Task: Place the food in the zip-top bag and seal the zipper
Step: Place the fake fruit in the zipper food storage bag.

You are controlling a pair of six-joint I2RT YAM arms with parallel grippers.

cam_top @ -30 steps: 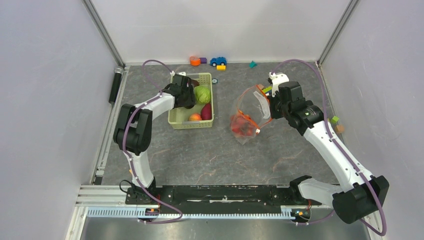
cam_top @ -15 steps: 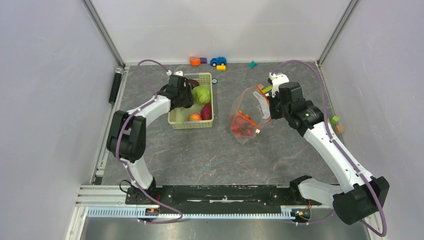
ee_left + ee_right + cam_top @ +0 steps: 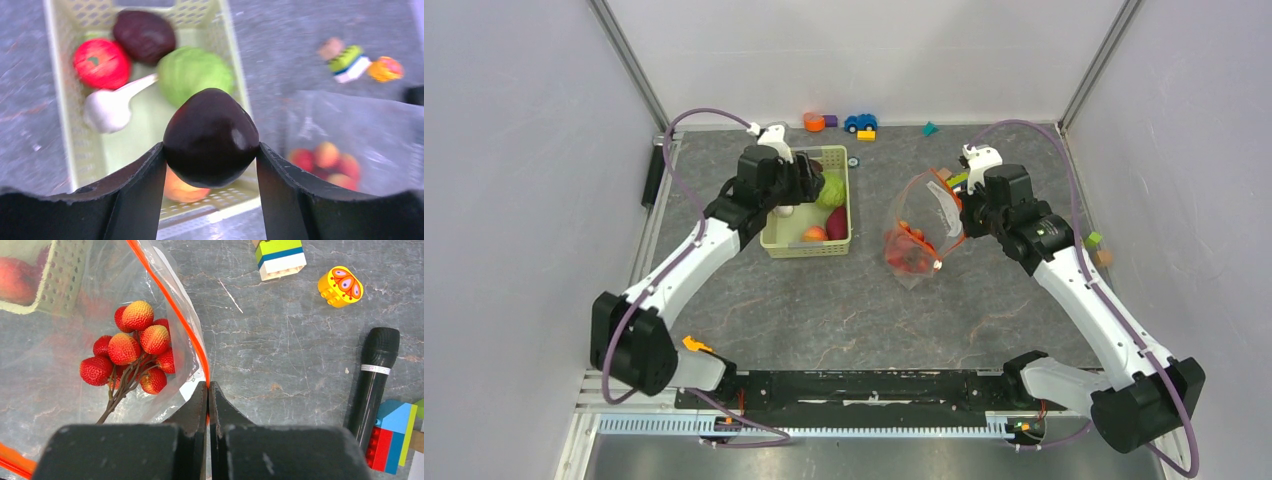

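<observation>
Grips a dark purple piece (image 3: 210,137) with the left tool (image 3: 210,150), spread fairly wide and pressed on its two flanks, clear above the pale green basket (image 3: 54,100). Leaves in that basket a green cabbage (image 3: 195,75), a red fruit (image 3: 101,62), a second purple piece (image 3: 144,35), a white garlic bulb (image 3: 107,107) and an orange fruit (image 3: 182,190) half hidden beneath the held one. Pinches, with the right tool (image 3: 208,390) fully closed, the mouth edge of the zip-top bag (image 3: 45,385) right on the zipper (image 3: 172,300), holding that edge up. Shows a bunch of lychees (image 3: 132,347) already inside the bag, belly resting on the worktop (image 3: 290,365) near the basket's right side, with a gap between. Judging by the gloss and round form, expect a light, hard piece — prone to squirt from a two-sided pinch, so best taken across the widest part, as here. Expect limp, slick film on the bag — better held by the stiffer strip than by the film, and likely to sag shut unless lifted.
</observation>
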